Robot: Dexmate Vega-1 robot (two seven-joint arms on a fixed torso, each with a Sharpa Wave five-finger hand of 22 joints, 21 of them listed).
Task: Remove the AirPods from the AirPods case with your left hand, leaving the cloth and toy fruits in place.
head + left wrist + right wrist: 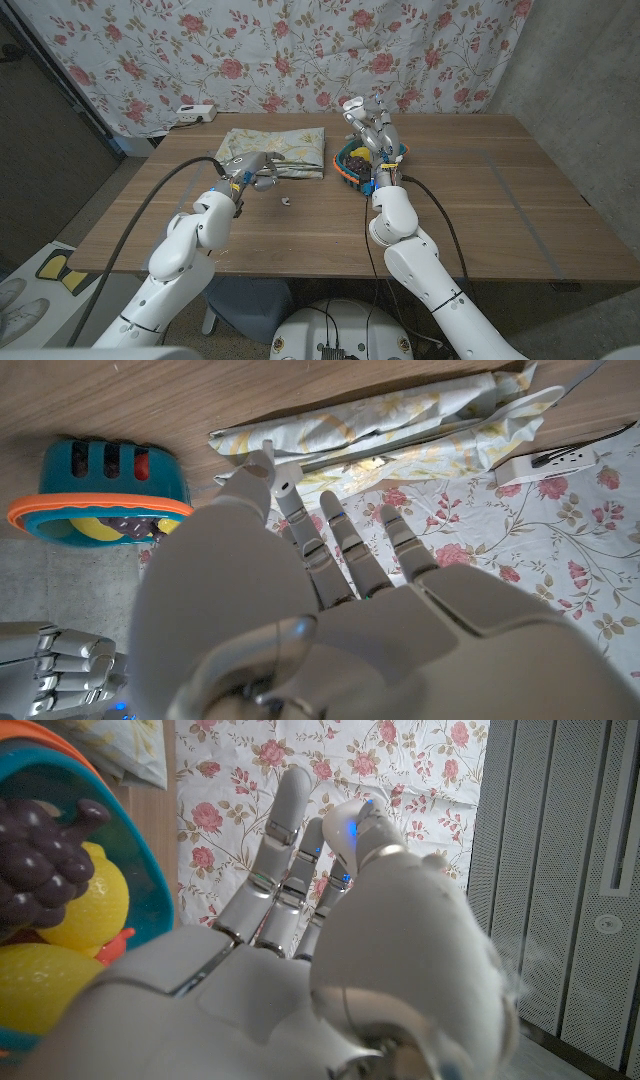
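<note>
One cloth (290, 150) beside left fingers (263, 179), grip unclear, right fingers (378, 127) holding case (352, 104) over basket (344, 171)

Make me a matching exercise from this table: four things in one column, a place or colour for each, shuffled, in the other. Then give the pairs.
1 cloth
2 basket
3 power strip
4 AirPods case

A teal, orange rim
B held up in the right hand
C far left edge of the table
D folded, yellow floral print

Pairs: 1-D, 2-A, 3-C, 4-B
</note>
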